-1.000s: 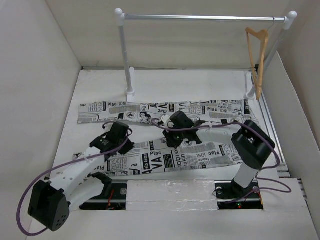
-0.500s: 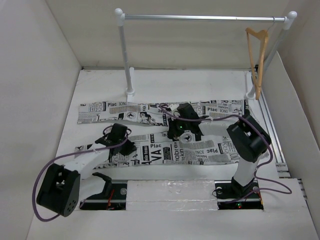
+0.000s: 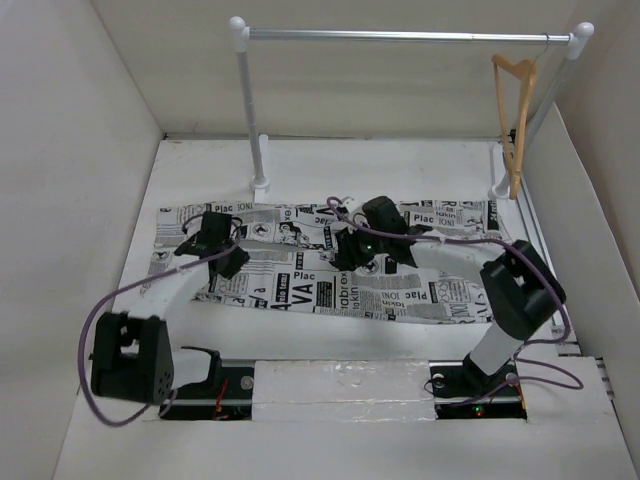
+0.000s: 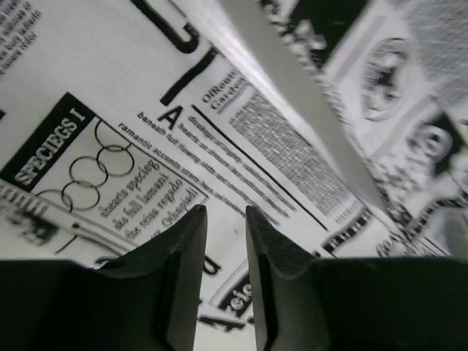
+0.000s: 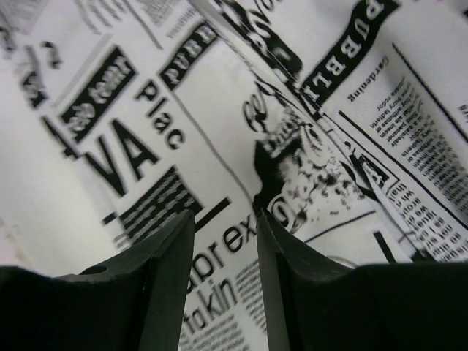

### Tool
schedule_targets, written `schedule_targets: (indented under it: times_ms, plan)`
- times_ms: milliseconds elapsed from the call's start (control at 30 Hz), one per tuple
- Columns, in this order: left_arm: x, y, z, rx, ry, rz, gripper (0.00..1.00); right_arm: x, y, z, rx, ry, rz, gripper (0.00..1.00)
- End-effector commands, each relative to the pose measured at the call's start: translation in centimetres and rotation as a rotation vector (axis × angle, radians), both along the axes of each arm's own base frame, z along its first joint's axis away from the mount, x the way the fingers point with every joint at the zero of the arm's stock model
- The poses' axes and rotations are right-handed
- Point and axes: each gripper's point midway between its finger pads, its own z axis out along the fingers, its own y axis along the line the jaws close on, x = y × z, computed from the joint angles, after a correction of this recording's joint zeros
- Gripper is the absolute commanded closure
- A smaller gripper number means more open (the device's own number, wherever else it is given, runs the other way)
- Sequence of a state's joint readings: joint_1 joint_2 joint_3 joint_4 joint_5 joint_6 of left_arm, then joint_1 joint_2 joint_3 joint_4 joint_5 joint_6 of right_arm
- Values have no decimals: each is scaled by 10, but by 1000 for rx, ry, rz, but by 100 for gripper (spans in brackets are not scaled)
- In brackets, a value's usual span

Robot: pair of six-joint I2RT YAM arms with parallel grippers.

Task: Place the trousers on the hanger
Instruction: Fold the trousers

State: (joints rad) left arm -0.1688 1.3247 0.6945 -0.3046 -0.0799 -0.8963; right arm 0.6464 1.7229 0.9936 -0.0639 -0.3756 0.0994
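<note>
- The trousers [image 3: 300,290], white cloth covered in black newsprint lettering and pictures, lie flat across the worktop [image 3: 330,170], with both legs stretched sideways, one alongside the other.
- The hanger [image 3: 515,175], light tan wood, hangs by its thin hook at the right end of the rail [image 3: 400,35], well apart from the trousers.

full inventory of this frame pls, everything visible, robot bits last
trousers: 1, white with black newspaper print, lying across the table.
hanger: 1, light tan wood with a thin metal hook, hanging at the right end of the rail.
rail: 1, silver bar on two white posts, far side of the table.
table: 1, white, walls on three sides.
cables: 2, purple, one per arm.
arms: 2, white and black, bases at the near edge.
left gripper: black, fingers close together on the trousers' left part.
right gripper: black, fingers partly open just above the trousers' middle.
</note>
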Motion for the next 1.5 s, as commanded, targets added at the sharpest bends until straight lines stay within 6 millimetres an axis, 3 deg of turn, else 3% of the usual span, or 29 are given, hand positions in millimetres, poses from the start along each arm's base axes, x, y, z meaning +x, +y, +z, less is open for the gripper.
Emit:
schedule_targets:
  times_ms: [0, 67, 100, 133, 167, 267, 300, 333, 367, 400, 433, 467, 500, 533, 633, 867, 1000, 1233, 1300, 1333, 1367, 1400, 1467]
  plan:
    - [-6, 18, 54, 65, -152, 8, 73, -10, -3, 51, 63, -94, 58, 55]
    - [-5, 32, 66, 98, -211, 73, 59, -17, -8, 66, 72, -134, 64, 58]
    - [-4, 35, 73, 97, -241, 111, 51, -23, -11, 63, 49, -139, 70, 77]
    - [-2, 44, 77, 120, -255, 152, 49, -32, -15, 56, 27, -125, 76, 90]
    - [4, 48, 82, 116, -272, 170, 47, -36, -19, 61, 31, -137, 74, 100]
    - [23, 75, 85, 120, -284, 252, 47, -54, -36, 51, -1, -129, 59, 100]
    - [28, 83, 76, 125, -255, 267, 47, -57, -43, 60, 4, -158, 39, 100]
    - [37, 98, 79, 125, -267, 294, 47, -59, -48, 62, 0, -169, 26, 100]
    - [42, 104, 78, 119, -264, 297, 47, -62, -57, 57, -17, -164, 7, 100]
    - [47, 107, 65, 115, -221, 289, 47, -59, -68, 65, -26, -195, -26, 100]
    - [58, 110, 72, 119, -232, 274, 47, -58, -75, 65, -39, -206, -45, 92]
    - [62, 113, 58, 135, -180, 269, 47, -56, -86, 59, -60, -194, -76, 86]
    - [66, 116, 56, 147, -168, 270, 47, -52, -92, 60, -69, -200, -101, 78]
    - [72, 118, 57, 154, -164, 277, 47, -49, -98, 60, -86, -224, -94, 64]
    - [79, 117, 38, 138, -112, 284, 46, -32, -117, 59, -125, -232, -146, 51]
    - [83, 115, 8, 94, -62, 318, 46, -13, -151, 55, -157, -226, -238, 48]
    - [94, 119, 6, 83, -78, 337, 46, -14, -164, 47, -177, -214, -263, 46]
    - [110, 127, -3, 111, -54, 341, 51, 0, -212, 33, -208, -200, -446, 39]
    - [108, 130, -9, 108, -39, 345, 57, 15, -210, 39, -192, -240, -443, 36]
    - [106, 130, -11, 112, -39, 344, 62, 21, -211, 29, -214, -216, -446, 36]
    - [104, 130, -11, 118, -39, 339, 77, 27, -213, 26, -233, -211, -453, 36]
    - [101, 136, -11, 133, -35, 350, 82, 39, -220, 28, -257, -218, -493, 36]
    - [93, 136, -17, 144, -7, 339, 97, 46, -228, 4, -295, -161, -525, 42]
